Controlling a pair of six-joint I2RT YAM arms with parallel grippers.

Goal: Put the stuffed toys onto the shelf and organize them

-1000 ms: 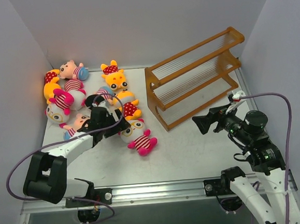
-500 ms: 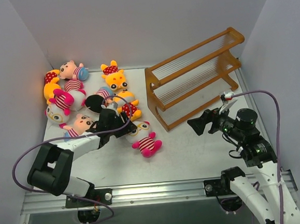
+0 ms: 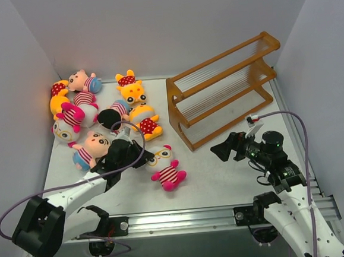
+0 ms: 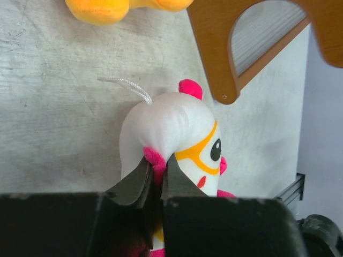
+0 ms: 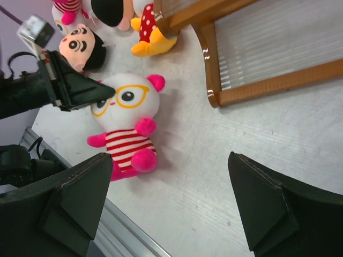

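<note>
A white-faced stuffed toy (image 3: 167, 167) with yellow glasses, a red-striped shirt and magenta limbs lies face up on the table, left of the shelf. My left gripper (image 4: 159, 161) is shut on its pink ear; the top view shows that gripper (image 3: 143, 156) at the toy's head. My right gripper (image 3: 218, 151) hangs open to the toy's right, nothing between its fingers (image 5: 72, 201), with the toy (image 5: 127, 126) ahead on its left. The orange-brown shelf (image 3: 223, 92) stands at the back right and holds nothing. Several more stuffed toys (image 3: 75, 106) lie in the back-left corner.
A yellow bear (image 3: 134, 93) and a red polka-dot toy (image 3: 148, 124) lie just left of the shelf's end panel (image 4: 214, 37). A boy doll (image 3: 91, 148) lies beside my left arm. The table's metal rail (image 3: 185, 214) runs along the near edge.
My left gripper has shut on the white-faced toy's ear and drawn it a little nearer and rightward. My right gripper has moved left and lower toward the toy.
</note>
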